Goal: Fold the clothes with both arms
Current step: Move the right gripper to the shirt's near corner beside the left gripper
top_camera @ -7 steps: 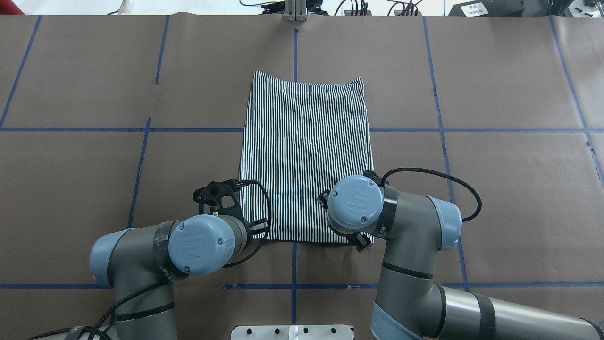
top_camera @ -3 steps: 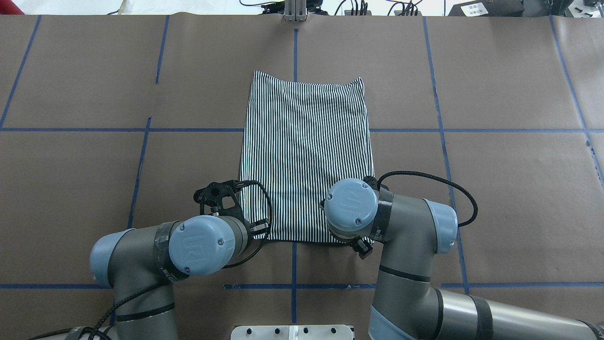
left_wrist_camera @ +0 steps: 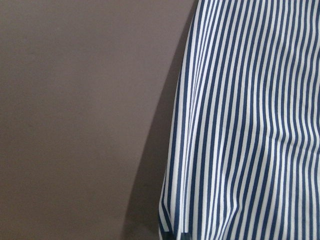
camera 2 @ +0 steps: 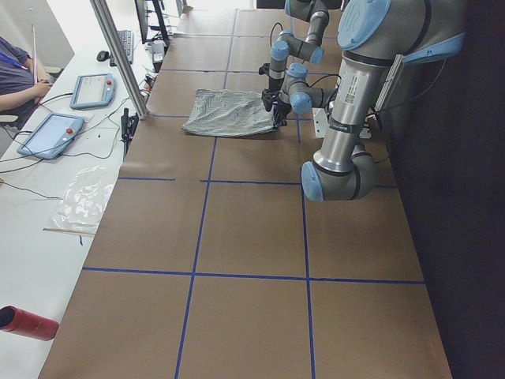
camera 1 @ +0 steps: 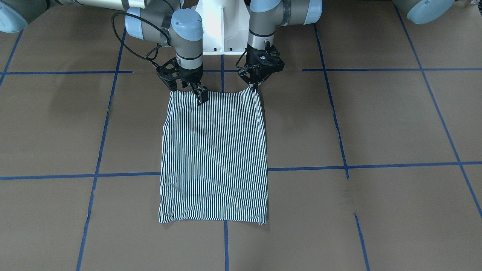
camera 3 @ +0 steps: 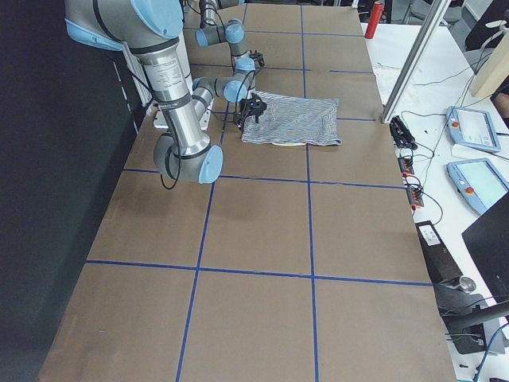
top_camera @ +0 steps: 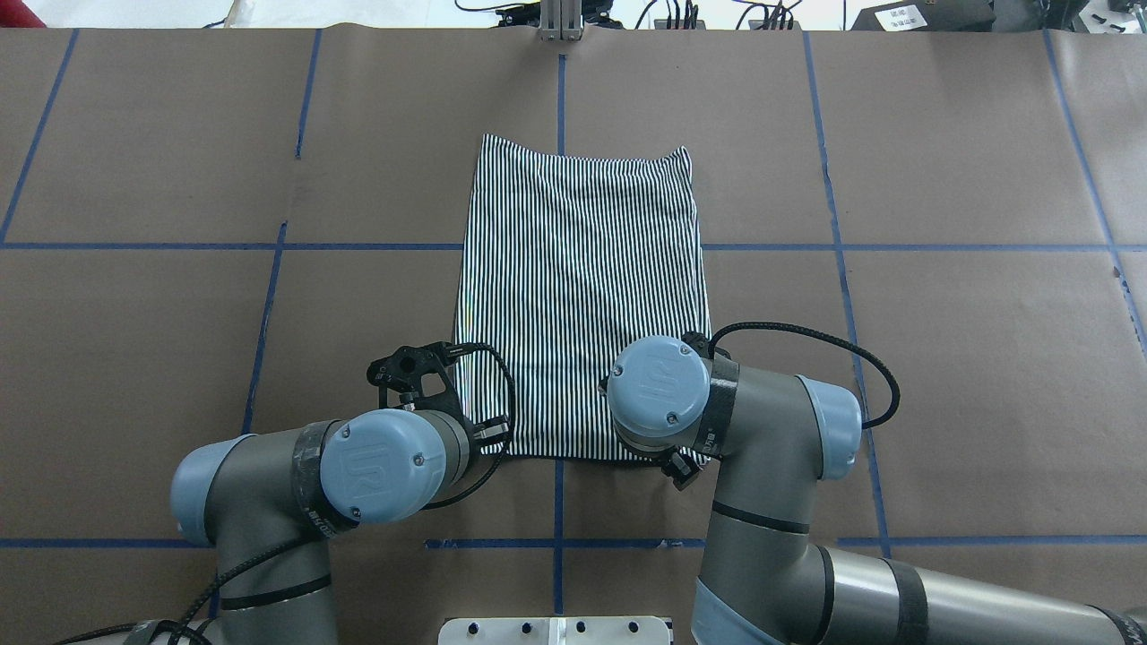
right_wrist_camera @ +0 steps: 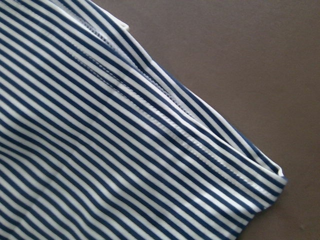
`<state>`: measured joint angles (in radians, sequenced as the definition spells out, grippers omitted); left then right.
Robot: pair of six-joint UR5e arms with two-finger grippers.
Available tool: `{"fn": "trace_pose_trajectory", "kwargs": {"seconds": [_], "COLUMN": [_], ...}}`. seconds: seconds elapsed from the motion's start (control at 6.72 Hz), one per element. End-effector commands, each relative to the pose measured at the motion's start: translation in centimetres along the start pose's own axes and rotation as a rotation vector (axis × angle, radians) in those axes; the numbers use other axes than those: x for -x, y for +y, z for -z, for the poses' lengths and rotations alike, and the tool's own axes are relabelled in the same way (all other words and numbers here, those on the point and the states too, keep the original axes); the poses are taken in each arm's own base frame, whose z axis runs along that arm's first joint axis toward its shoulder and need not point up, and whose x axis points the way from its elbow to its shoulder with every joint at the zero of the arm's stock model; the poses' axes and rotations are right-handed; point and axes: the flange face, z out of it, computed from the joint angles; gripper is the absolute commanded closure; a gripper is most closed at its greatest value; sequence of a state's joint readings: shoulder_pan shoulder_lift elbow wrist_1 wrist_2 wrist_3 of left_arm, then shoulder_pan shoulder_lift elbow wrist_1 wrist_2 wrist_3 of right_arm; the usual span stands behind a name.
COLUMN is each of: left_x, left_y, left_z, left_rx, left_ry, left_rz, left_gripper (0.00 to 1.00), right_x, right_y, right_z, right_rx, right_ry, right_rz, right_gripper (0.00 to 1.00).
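Observation:
The clothes, one striped shirt, lie folded into a flat rectangle on the brown table. In the front-facing view my left gripper is shut on the shirt's near corner on my left, which lifts slightly. Over the other near corner my right gripper stands open, one finger resting on the fabric. From overhead, both arms' blue wrist caps hide the fingertips. The left wrist view shows the raised shirt edge with its shadow. A flat hem corner fills the right wrist view.
Blue tape lines grid the brown paper table. My white pedestal base stands just behind the grippers. A metal post rises at the far edge. The side bench holds tablets and a red can; a person sits there.
The right arm's wrist has shifted a little leftward and toward the robot over the shirt's near right corner. Left arm and shirt have stayed put.

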<state>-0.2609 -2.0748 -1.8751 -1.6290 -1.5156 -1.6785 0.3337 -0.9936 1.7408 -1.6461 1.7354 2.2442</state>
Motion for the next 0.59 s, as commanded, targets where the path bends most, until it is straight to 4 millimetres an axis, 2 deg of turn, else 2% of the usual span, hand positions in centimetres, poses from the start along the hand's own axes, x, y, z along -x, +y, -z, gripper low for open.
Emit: {"fn": "trace_pose_trajectory", "kwargs": {"seconds": [0.0,0.45], "left_x": [-0.14,-0.11], "left_y": [0.02,0.02], "left_z": [0.13,0.04], "left_rx": [0.001,0.0], "left_ry": [0.005,0.002], "left_rz": [0.001,0.001], "left_gripper": [1.0,1.0], "right_x": [0.17,0.34], "right_y": [-0.04,-0.07], "right_z": [-0.51,-1.1], "right_rx": [-0.003,-0.011], "right_ry": [0.002,0.008], "right_rz": [-0.001,0.008], "right_gripper": [0.0,0.0]}}
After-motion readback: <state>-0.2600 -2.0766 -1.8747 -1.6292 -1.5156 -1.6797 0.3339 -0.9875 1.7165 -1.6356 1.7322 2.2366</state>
